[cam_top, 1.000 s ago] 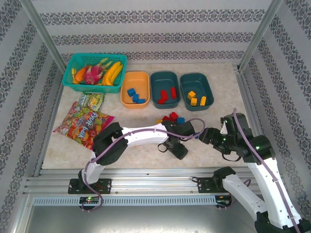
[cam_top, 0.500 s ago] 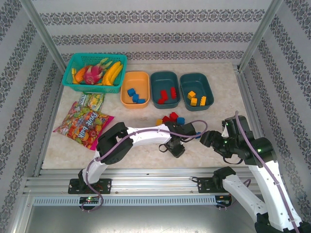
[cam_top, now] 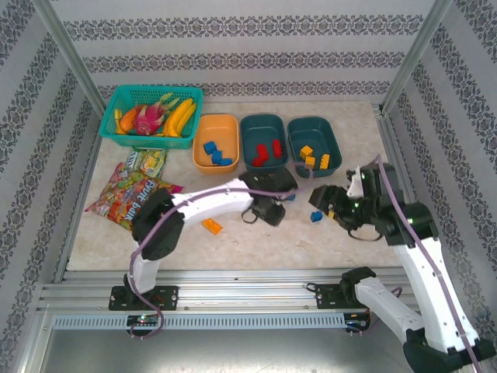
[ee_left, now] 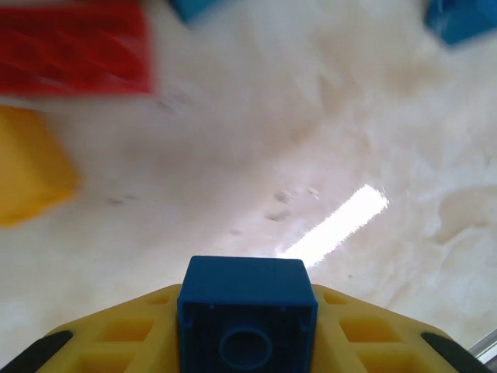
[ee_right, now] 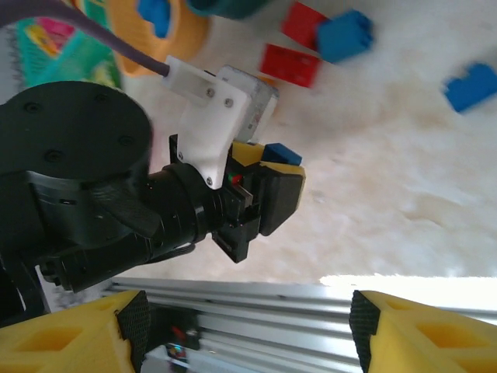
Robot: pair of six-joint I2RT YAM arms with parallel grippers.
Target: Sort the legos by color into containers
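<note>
My left gripper (ee_left: 247,342) is shut on a small blue lego (ee_left: 247,311), held between its yellow fingers just above the table. Ahead of it lie a red lego (ee_left: 74,47), a yellow lego (ee_left: 27,163) and a blue lego (ee_left: 466,19). From above, the left gripper (cam_top: 273,208) sits in front of the middle teal bin (cam_top: 264,159). My right gripper (ee_right: 245,334) is open and holds nothing; in the top view this right gripper (cam_top: 320,200) hovers by a loose blue lego (cam_top: 316,217). An orange lego (cam_top: 210,226) lies under the left arm. The orange bin (cam_top: 216,124) holds blue legos, the right teal bin (cam_top: 314,124) yellow ones.
A teal mesh basket of toy fruit (cam_top: 151,115) stands at the back left, with snack bags (cam_top: 128,194) in front of it. Both grippers are close together at mid-table. The metal rail (cam_top: 233,291) runs along the near edge.
The left gripper has moved back and left toward the bins, uncovering the orange lego. The right gripper has moved back and left too, and a blue lego now shows beside it.
</note>
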